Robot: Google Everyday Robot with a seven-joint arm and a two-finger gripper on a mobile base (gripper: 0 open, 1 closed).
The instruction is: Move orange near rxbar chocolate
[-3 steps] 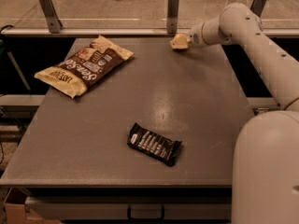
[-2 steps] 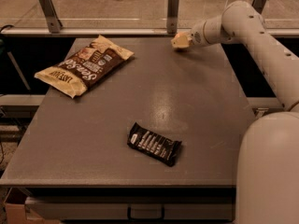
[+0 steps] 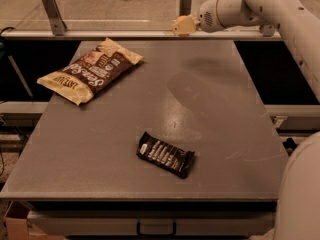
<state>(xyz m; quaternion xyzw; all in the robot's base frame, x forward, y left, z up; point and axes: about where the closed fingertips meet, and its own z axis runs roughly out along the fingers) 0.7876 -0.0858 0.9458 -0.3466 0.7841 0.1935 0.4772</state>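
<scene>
The rxbar chocolate [image 3: 165, 154] is a flat black-wrapped bar with white lettering. It lies at an angle on the grey table [image 3: 100, 149], near the front centre. My gripper [image 3: 184, 25] is a pale tan tip on the white arm [image 3: 235, 6]. It hangs above the table's far edge, right of centre and far from the bar. The orange is held in my gripper. A bit of it shows just under the fingertips.
A tan-and-brown chip bag [image 3: 90, 71] lies at the back left of the table. A rail with two metal posts [image 3: 52, 11] runs behind the far edge. My white base [image 3: 300, 194] fills the lower right corner.
My gripper has risen from just above the table's back right area and moved a little left, up to the far rail. The bar and the bag have not moved.
</scene>
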